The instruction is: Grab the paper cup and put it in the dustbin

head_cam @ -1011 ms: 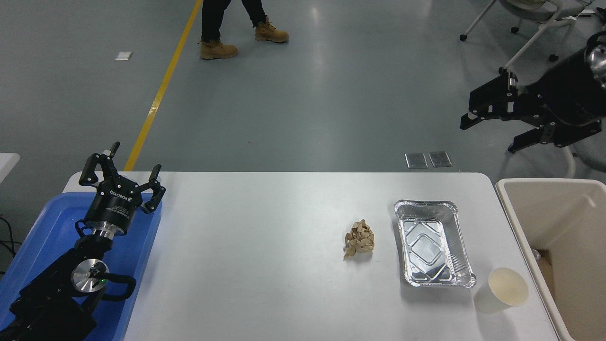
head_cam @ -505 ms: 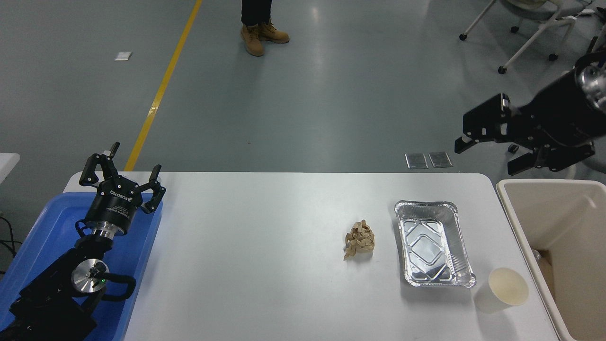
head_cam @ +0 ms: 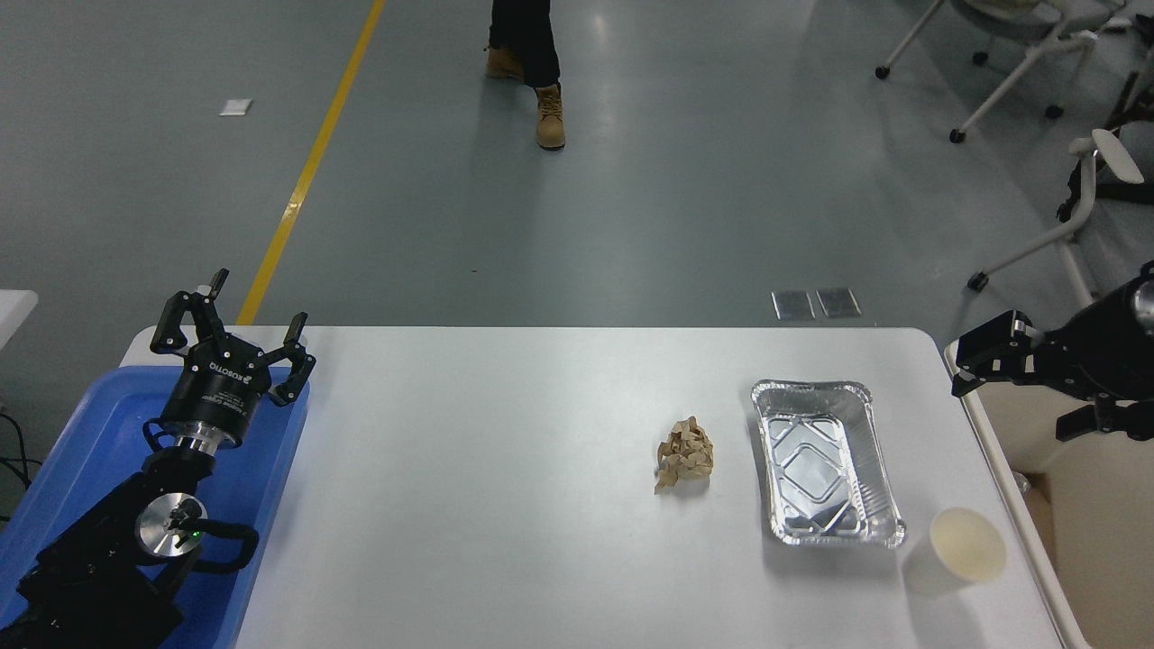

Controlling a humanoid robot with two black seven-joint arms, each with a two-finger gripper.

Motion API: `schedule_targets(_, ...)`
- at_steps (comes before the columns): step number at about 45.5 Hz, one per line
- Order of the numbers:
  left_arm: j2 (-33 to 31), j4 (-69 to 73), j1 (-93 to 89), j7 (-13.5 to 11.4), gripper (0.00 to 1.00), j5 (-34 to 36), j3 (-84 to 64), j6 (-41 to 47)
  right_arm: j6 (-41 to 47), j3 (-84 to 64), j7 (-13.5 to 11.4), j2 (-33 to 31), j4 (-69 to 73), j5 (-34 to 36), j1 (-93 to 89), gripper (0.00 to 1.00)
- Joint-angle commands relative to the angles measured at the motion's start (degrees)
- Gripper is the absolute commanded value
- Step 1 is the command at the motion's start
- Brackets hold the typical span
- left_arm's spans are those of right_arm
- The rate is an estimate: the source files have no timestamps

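- The paper cup [head_cam: 966, 544] stands upright near the right front corner of the white table [head_cam: 505, 505], its round rim and cream inside facing up.
- It sits just beside the near right corner of the silver foil tray [head_cam: 825, 461], apart from it, and close to the table's right edge.
- The dustbin [head_cam: 1073, 532], a beige plastic bin, stands against the table's right edge; only part of its inside and left rim shows at the picture's right side.
- The right gripper [head_cam: 1019, 388] comes in from the right edge and hangs over the far left part of the dustbin, well apart from the paper cup and beyond it.
- Its two black fingers are spread apart with nothing between them.
- A crumpled brown paper wad [head_cam: 683, 454] lies on the table left of the foil tray, near it but not touching.
- The foil tray holds nothing and lies with its long side running away from the camera.
- The left gripper [head_cam: 236, 335] is parked at the lower left above the blue plastic tray [head_cam: 81, 424], fingers spread wide and holding nothing.
- On the grey floor beyond the table, a person's legs [head_cam: 530, 45] in dark trousers and tan boots show at the top of the picture, beside a yellow floor line [head_cam: 306, 167].
- Chair legs on castors [head_cam: 965, 81] stand at the upper right.
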Motion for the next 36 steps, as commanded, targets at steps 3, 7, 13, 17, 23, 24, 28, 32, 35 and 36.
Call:
schedule_targets(3, 0.0, 0.06, 0.0, 0.0, 0.98, 0.0, 0.0, -0.07, -7.87, 3.28, 0.01, -2.37, -0.39, -8.6, -12.49, 1.0)
schedule_targets(7, 0.0, 0.06, 0.0, 0.0, 0.98, 0.01, 0.0, 0.01, -9.1, 4.33, 0.01, -2.81, -1.53, -10.01, -15.57, 1.0)
schedule_targets(13, 0.08, -0.03, 0.0, 0.0, 0.98, 0.0, 0.0, 0.01, -9.89, 7.32, 0.01, -3.69, -2.49, -10.18, -20.05, 1.0)
schedule_targets(17, 0.0, 0.05, 0.0, 0.0, 0.98, 0.0, 0.0, -0.08, -10.24, 9.78, 0.01, -3.78, -4.16, -10.18, -23.74, 1.0)
schedule_targets(23, 0.0, 0.05, 0.0, 0.08, 0.98, 0.0, 0.0, 0.01, -11.91, 12.94, 0.01, -3.78, -6.89, -10.09, -29.02, 1.0)
schedule_targets(24, 0.0, 0.06, 0.0, 0.0, 0.98, 0.0, 0.0, -0.07, -12.0, 13.56, -0.08, -3.69, -7.33, -10.09, -29.89, 1.0)
schedule_targets(28, 0.0, -0.03, 0.0, 0.08, 0.98, 0.0, 0.0, -0.08, -12.35, 16.19, -0.08, -3.6, -9.08, -10.09, -32.97, 1.0)
schedule_targets(32, 0.0, -0.03, 0.0, 0.08, 0.98, 0.0, 0.0, -0.07, -13.49, 18.04, -0.08, -3.34, -11.19, -10.09, -35.7, 1.0)
schedule_targets(35, 0.0, 0.05, 0.0, 0.0, 0.98, 0.0, 0.0, 0.01, -13.93, 18.31, 0.01, -3.08, -12.25, -10.09, -37.19, 1.0)
schedule_targets(36, 0.0, -0.03, 0.0, 0.0, 0.98, 0.0, 0.0, 0.01, -14.11, 18.31, 0.01, -3.08, -12.51, -10.09, -37.46, 1.0)
